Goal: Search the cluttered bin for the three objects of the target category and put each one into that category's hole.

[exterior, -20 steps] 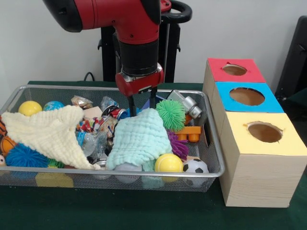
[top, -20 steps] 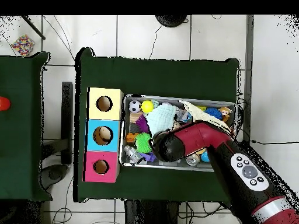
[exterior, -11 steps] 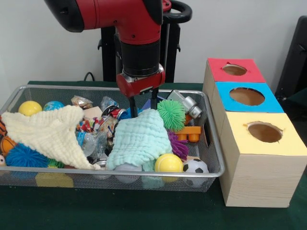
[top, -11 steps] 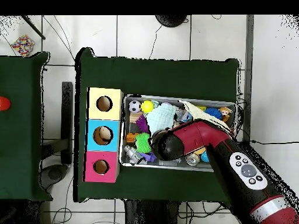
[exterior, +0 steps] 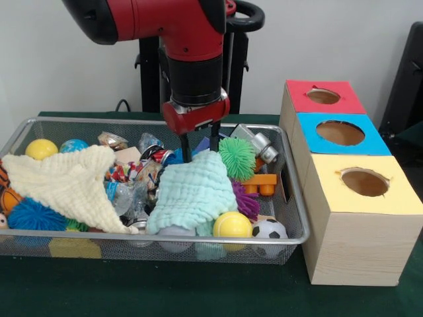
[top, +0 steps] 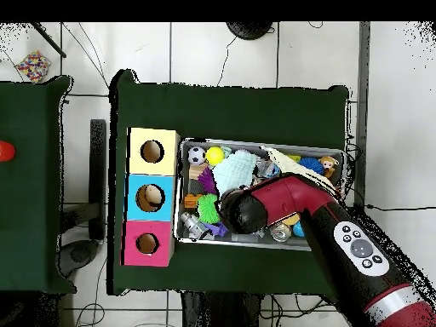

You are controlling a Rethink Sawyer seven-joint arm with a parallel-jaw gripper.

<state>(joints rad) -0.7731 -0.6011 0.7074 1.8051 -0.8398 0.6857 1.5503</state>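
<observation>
Your gripper has shifted slightly toward the green spiky ball since the earlier frame. Its fingers stand spread, empty, tips at the far edge of the mint cloth in the wire bin. Bin contents look unchanged.

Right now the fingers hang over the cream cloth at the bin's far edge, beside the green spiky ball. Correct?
Not quite. In the front view the fingers hang over the mint-green cloth, beside the green spiky ball; the cream cloth lies apart.
</observation>
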